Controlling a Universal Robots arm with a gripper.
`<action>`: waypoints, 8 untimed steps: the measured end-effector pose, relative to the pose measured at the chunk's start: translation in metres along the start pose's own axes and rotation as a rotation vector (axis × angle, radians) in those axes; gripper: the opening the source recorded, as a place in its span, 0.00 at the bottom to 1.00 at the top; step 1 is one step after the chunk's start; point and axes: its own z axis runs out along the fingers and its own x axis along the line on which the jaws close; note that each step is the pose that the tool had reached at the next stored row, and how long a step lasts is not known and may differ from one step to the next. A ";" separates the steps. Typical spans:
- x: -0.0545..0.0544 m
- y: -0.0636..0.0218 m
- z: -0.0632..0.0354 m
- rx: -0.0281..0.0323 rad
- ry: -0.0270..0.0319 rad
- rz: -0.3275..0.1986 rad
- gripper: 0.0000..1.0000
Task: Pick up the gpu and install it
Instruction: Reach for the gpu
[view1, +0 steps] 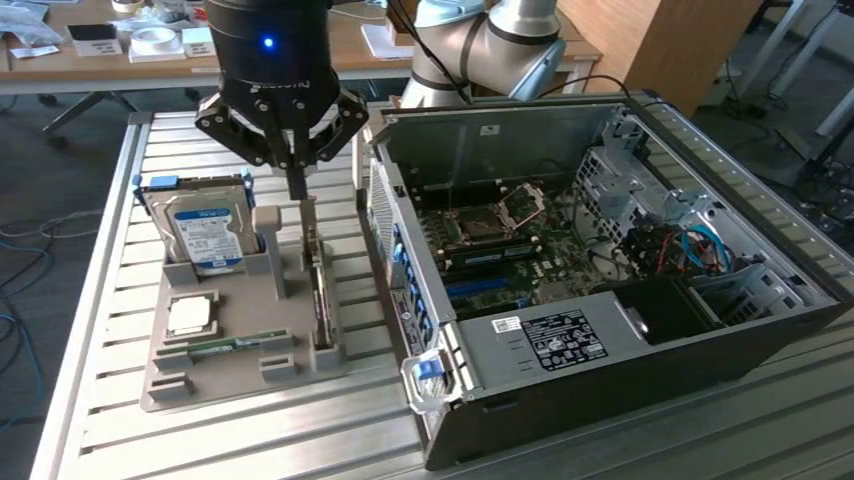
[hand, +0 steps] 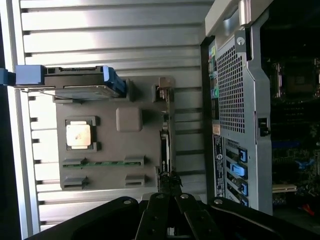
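Observation:
The gpu (view1: 320, 292) stands on its long edge in a slot at the side of the grey holder tray (view1: 227, 375) nearest the computer, its pale end bracket pointing up at the far end. Seen in the wrist view, the gpu (hand: 165, 142) is a thin dark strip running along the tray (hand: 107, 150). My gripper (view1: 296, 186) hangs well above the card, short of its far, bracket end, its fingers drawn together to a narrow tip. From the wrist camera, my gripper (hand: 168, 176) lines up over the card's edge. I see no lift of the card from its slot.
The tray also holds a silver hard drive (view1: 207, 235) standing upright, a CPU (view1: 191, 315) and a green RAM stick (view1: 227, 347). The open computer case (view1: 601, 260) lies close beside the tray at the exterior view's right, motherboard exposed. Slatted metal table underneath.

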 end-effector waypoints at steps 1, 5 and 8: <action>0.000 -0.0010 0.0000 0.0004 0.0001 0.000 0.11; 0.000 -0.0024 0.0000 0.0015 0.0001 0.000 0.11; 0.000 -0.0024 0.0000 0.0016 0.0001 0.000 0.11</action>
